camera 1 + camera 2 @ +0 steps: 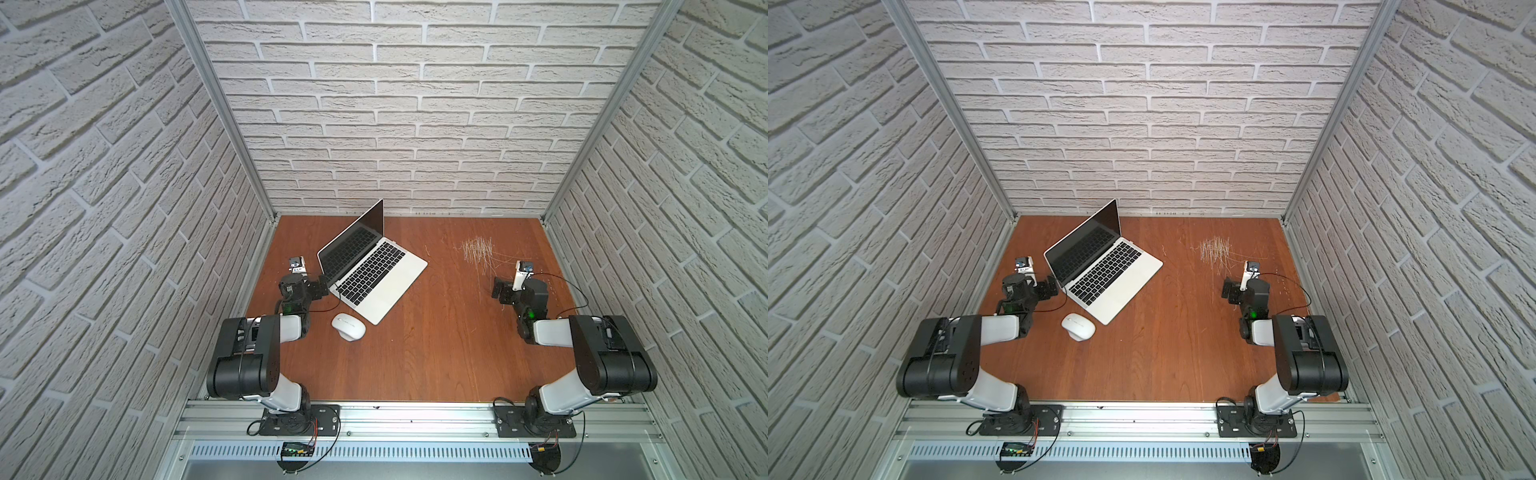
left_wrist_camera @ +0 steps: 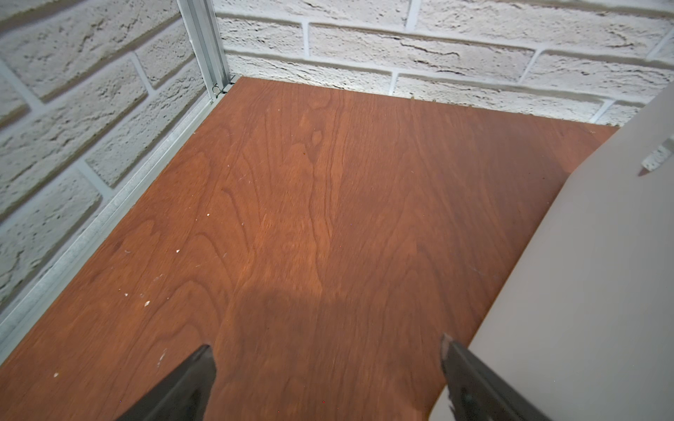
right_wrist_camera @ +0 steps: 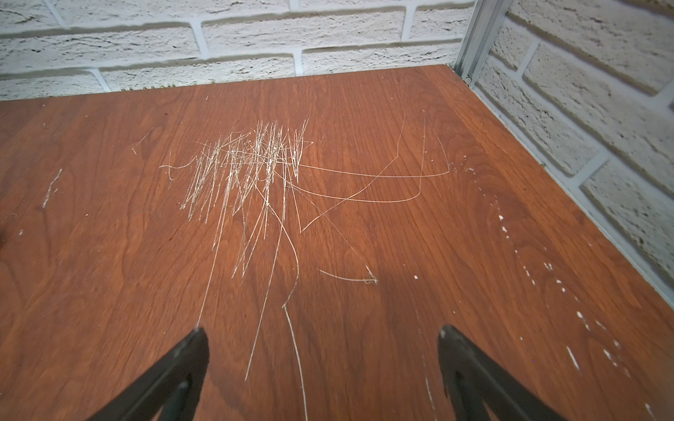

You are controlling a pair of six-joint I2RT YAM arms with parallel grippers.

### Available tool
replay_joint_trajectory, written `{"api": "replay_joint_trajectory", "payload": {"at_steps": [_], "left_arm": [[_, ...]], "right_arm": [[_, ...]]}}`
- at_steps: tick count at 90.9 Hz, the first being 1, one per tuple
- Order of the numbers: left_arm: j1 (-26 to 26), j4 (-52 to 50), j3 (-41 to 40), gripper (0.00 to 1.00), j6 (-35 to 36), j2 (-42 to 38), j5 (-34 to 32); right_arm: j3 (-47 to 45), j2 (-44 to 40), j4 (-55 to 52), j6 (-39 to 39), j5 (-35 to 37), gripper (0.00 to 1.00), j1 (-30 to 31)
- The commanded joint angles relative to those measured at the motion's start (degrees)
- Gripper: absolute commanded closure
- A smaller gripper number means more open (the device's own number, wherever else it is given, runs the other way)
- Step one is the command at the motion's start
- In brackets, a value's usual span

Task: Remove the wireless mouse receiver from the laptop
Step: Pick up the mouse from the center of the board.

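The left end effector (image 1: pixel 319 286) is shown in a top view just beside the hinge end of the open laptop (image 1: pixel 374 270), which is set diagonally on the far left part of the desk (image 1: pixel 436 353). A white mouse (image 1: pixel 348 327) lies near its nearest corner. The right end effector (image 1: pixel 503 291) is held well apart, near scratches (image 1: pixel 478 249).

In the left wrist view, the fingers (image 2: pixel 197 379) are spread and empty, with the laptop lid alongside.

In the right wrist view, the right end effector is likewise released above the scratches.
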Motion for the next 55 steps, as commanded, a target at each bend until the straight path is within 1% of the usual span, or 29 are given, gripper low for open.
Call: {"api": "replay_joint_trajectory", "payload": {"at_steps": [1,4,8,11,15,18,21,24,28,32,38,45,51,55], "left_arm": [[0.1,2.5,-0.5,0.02,0.7,0.1,0.5],[-0.3,3.0,-0.7,0.02,0.8,-0.1,-0.8],[-1.9,-0.4,0.2,0.02,1.1,-2.5,-6.7],[-3.7,-10.1,3.9,0.02,0.7,-4.8,-11.3],[-4.5,-23.1,9.9,0.02,-0.6,-7.2,-14.8],[-4.5,-29.3,13.5,0.02,-1.5,-8.0,-16.0],[-4.6,-32.9,15.4,0.02,-2.2,-9.4,-16.6],[-4.7,-33.5,15.5,0.02,-2.6,-10.9,-16.9],[-4.9,-31.8,13.3,0.02,-3.3,-13.9,-17.3],[-4.9,-30.4,10.9,0.02,-4.7,-16.7,-18.7],[-4.5,-31.1,8.7,0.02,-7.5,-20.2,-20.8],[-3.0,-36.1,8.5,0.02,-14.0,-22.9,-23.0],[-1.0,-42.7,10.2,0.02,-18.4,-24.1,-21.9],[0.2,-46.5,11.1,0.02,-22.6,-24.9,-20.2]], "right_arm": [[0.4,-1.1,1.0,-0.1,0.1,0.01,0.4],[0.4,-1.1,1.0,-0.1,0.1,0.01,0.4],[0.4,-1.2,1.0,-0.1,0.1,0.01,0.4],[0.4,-1.2,1.0,-0.1,0.1,0.01,0.5],[0.4,-1.2,1.0,-0.1,0.1,0.01,0.4],[0.4,-1.2,1.0,-0.1,0.1,0.01,0.4],[0.4,-1.1,1.0,-0.1,0.1,0.01,0.4],[0.3,-1.2,1.0,-0.1,0.1,0.01,0.4],[0.4,-1.2,1.0,-0.1,0.1,0.01,0.4],[0.4,-1.2,1.0,0.0,0.1,0.01,0.4],[0.4,-1.2,1.0,-0.1,0.1,0.01,0.4],[0.4,-1.1,1.0,-0.1,0.1,0.01,0.4],[0.4,-1.1,1.0,0.0,0.1,0.01,0.4],[0.6,-1.0,0.7,-0.1,0.0,0.01,0.5]]}}
